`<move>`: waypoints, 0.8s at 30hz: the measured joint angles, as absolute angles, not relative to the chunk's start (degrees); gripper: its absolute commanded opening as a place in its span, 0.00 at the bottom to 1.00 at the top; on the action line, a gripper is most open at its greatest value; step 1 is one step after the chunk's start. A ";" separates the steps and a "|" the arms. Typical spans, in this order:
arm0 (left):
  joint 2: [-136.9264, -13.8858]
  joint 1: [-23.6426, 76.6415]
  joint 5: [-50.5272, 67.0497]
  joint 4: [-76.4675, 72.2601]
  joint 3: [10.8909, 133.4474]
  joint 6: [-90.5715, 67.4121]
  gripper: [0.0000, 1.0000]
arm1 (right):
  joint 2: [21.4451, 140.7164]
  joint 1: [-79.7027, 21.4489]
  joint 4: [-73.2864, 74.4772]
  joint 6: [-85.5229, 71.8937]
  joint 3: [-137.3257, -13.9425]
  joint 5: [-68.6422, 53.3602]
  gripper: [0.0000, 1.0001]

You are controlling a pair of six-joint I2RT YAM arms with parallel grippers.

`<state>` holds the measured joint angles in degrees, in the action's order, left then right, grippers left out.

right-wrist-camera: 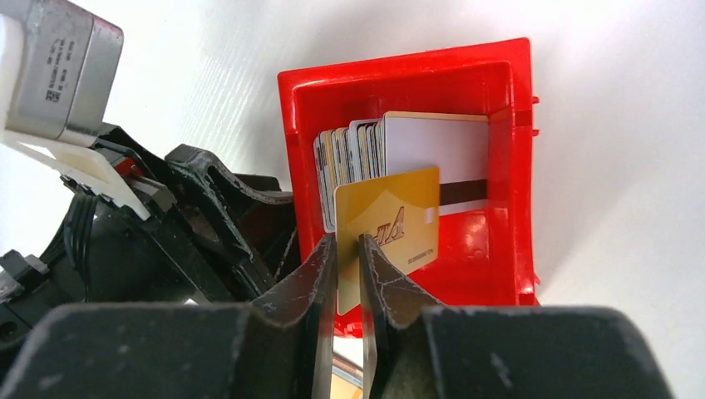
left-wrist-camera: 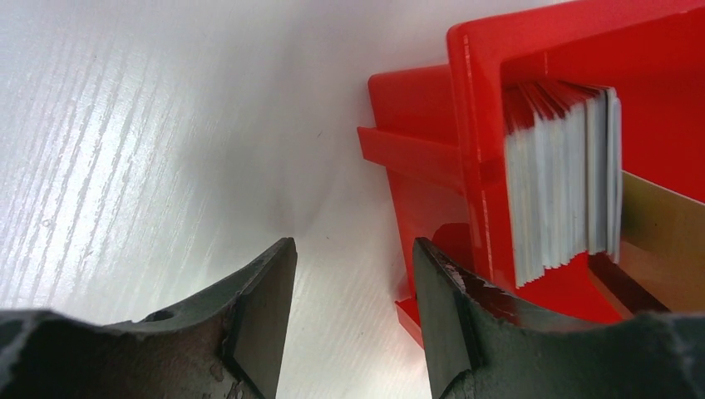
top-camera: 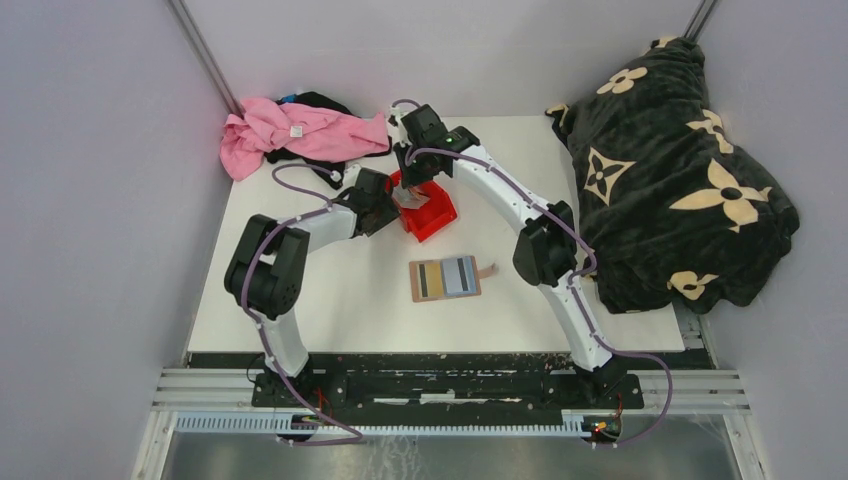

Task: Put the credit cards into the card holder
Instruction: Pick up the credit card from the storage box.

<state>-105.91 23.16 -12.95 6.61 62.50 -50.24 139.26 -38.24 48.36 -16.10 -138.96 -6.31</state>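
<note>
R hand [right-wrist-camera: 347, 241] is over the red bin [right-wrist-camera: 399, 71], upper centre of the top view. Its fingers [right-wrist-camera: 320, 283] are nearly together on either side of the gold card [right-wrist-camera: 391, 220]'s left edge, w/ a thin slit between them; can't tell if they actually grip it. The gold card stands in front of the stack of credit cards [right-wrist-camera: 357, 158], which sit upright in the bin. L hand [left-wrist-camera: 353, 249] is partly open w/ nothing in it, low over the white bench [top-camera: 330, 290], just beside the bin's outer wall. Card holder [top-camera: 445, 278] lies open and flat mid-bench, below the bin and well apart from it, w/ a grey striped card [top-camera: 458, 276] on it. Pink cloth [top-camera: 300, 130] upper left, black flower-print blanket [top-camera: 680, 170] at right
</note>
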 measured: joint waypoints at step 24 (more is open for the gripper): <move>-72.88 23.22 -0.45 -7.18 40.77 -47.33 0.61 | 108.09 -37.60 51.35 -15.84 -110.21 -7.33 0.01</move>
